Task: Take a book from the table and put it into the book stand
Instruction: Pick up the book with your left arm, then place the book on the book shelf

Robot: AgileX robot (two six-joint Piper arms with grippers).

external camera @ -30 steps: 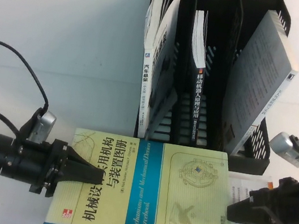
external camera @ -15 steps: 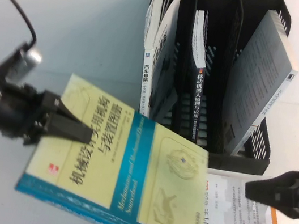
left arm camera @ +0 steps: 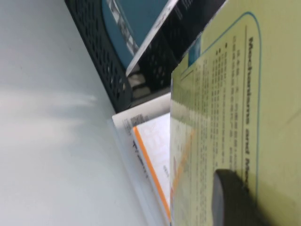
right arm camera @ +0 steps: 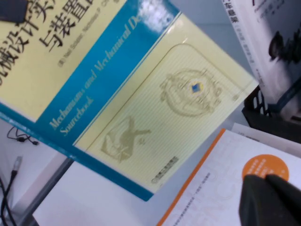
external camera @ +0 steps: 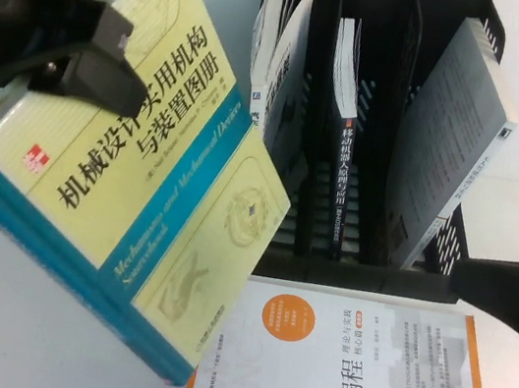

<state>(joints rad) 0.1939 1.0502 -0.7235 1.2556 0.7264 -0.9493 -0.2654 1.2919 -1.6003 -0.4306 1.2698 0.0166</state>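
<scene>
Nearest the camera, the white book with the orange edge lies flat on another book, its far edge just beside the front of the book stand. At the right, low over that white book, the right pincer hangs dark and blurred; its fingers are together. At upper left the left pincer is clamped on the book, gripping the cover near the Chinese title. The book is held clear of the tabletop, tilted, its lower corner over the white book's near-left corner. Beyond, the black stand has three upright compartments, each holding one leaning book: a white-spined book, a black-spined book and a grey book.
</scene>
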